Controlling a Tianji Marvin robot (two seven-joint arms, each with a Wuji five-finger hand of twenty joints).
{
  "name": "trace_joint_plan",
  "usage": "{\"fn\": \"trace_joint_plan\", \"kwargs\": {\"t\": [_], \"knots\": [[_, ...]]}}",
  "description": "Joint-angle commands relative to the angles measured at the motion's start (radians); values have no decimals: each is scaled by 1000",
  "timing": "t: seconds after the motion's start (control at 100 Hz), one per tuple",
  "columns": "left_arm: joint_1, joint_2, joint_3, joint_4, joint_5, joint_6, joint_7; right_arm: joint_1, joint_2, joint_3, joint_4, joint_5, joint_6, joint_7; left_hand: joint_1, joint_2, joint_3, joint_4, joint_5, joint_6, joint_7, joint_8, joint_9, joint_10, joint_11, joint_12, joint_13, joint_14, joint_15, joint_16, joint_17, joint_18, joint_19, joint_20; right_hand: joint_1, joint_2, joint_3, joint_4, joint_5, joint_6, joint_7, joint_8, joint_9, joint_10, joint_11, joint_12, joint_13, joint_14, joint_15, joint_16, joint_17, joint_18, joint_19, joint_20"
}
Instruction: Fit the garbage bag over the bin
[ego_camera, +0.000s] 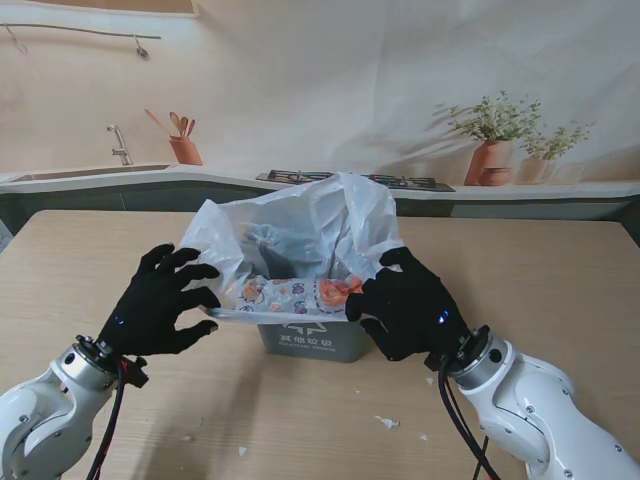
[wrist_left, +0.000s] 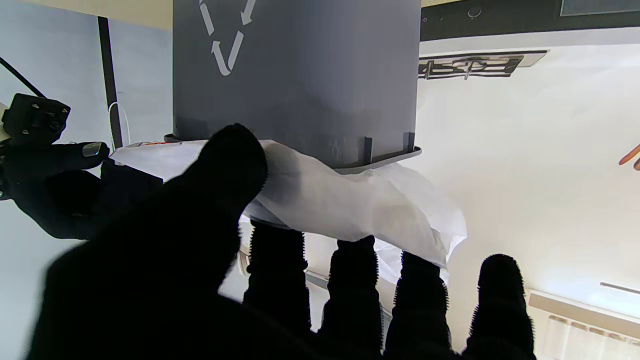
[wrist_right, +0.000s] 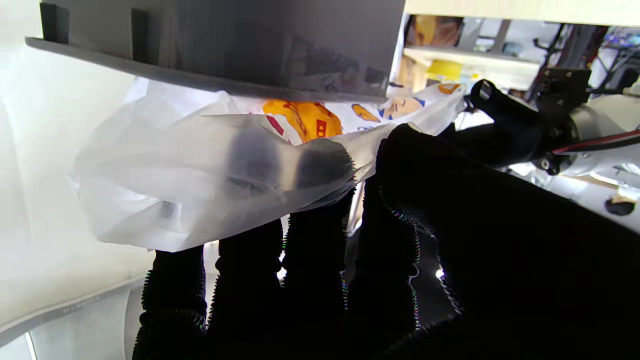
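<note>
A grey bin (ego_camera: 312, 340) with a white recycling mark stands mid-table. A white translucent garbage bag (ego_camera: 300, 235) with a cartoon-printed band billows up out of its mouth and is held above the near rim. My left hand (ego_camera: 165, 300) is at the bag's left edge. In the left wrist view its thumb (wrist_left: 227, 165) lies on the film (wrist_left: 345, 200) and three fingertips are hidden behind it, just above the bin's rim (wrist_left: 380, 157). My right hand (ego_camera: 405, 305) grips the bag's right side. Two fingertips (wrist_right: 320, 165) show through the film (wrist_right: 165, 180).
The wooden table (ego_camera: 560, 290) extends to both sides of the bin. Small white scraps (ego_camera: 386, 422) lie on it near my right forearm. A kitchen backdrop with counter, sink and potted plants (ego_camera: 495, 140) stands behind the table's far edge.
</note>
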Motion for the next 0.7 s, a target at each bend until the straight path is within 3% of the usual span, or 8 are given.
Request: {"fn": "trace_joint_plan", "kwargs": {"t": [0.0,0.69], "knots": [[4,2,-3,15,-6,14,-25,-13,0,6,9,1,-2,12,13,24,16,-55,47,24,79,38,-45,88,-54,-29,-21,10,12,-1,-16,28,39,15,16,-28,68,-8,65,-28,88,47,46,33,59,26,22,23,24,10,-3,15,-7,10],[-48,6,36,70,-71,77,-115,-11,-5,30,75,56,-38,64,15,20,16,-53,49,19,76,38,-55,126,-69,-42,-18,35,15,8,-16,27,98,42,17,-32,73,-9,65,-31,81,47,42,27,51,17,13,19,13,5,-4,14,-12,8]]}}
